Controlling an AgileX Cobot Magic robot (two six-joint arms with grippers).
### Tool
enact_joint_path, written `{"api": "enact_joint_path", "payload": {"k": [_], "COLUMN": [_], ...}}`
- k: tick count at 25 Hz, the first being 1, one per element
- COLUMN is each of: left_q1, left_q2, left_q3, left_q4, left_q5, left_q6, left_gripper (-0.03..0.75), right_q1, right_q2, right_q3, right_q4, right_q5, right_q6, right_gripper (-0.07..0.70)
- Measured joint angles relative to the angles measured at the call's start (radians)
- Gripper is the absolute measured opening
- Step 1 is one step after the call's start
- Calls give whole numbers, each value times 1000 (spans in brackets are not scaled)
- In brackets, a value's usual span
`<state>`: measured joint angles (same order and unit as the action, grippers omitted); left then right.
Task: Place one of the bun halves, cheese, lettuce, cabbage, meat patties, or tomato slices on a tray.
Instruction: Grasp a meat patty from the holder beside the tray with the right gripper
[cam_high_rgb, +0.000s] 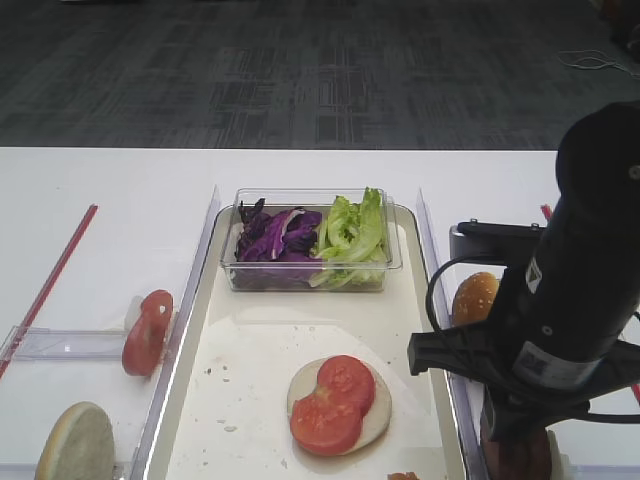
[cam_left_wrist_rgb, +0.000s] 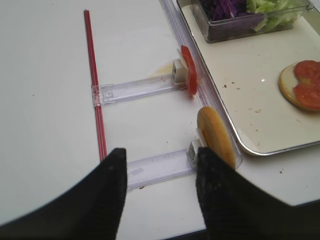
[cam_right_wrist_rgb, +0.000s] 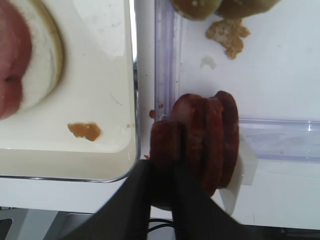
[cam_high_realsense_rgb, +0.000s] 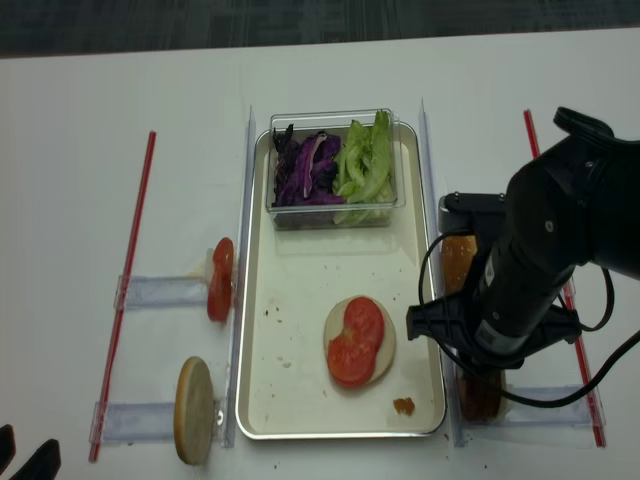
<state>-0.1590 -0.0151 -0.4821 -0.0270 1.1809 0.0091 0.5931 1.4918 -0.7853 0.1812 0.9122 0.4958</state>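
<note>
Several patties (cam_right_wrist_rgb: 202, 145) stand on edge in a rack just right of the tray (cam_right_wrist_rgb: 100, 170), the right gripper (cam_right_wrist_rgb: 162, 172) pinching the nearest across its faces; likely firm, glossy and slippery, while the left gripper (cam_left_wrist_rgb: 160, 165) hangs spread.

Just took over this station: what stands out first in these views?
The right gripper is shut on the endmost of the meat patties, which stand on edge in a row just right of the tray. On the tray a bun half already carries two tomato slices, with the clear box of cabbage and lettuce at its far end. The left gripper hangs open over the left racks.
</note>
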Motion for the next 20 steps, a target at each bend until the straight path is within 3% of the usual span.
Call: {"api": "enact_joint_path", "payload": {"k": [20], "left_q1": [0], "left_q2": [0], "left_q3": [0], "left_q4": [0], "left_q5": [0], "left_q6": [0], "left_gripper": [306], "right_q1": [0], "right_q2": [0], "right_q3": [0], "right_q4": [9], "right_q5": [23], "right_q6": [8], "right_gripper": [124]}}
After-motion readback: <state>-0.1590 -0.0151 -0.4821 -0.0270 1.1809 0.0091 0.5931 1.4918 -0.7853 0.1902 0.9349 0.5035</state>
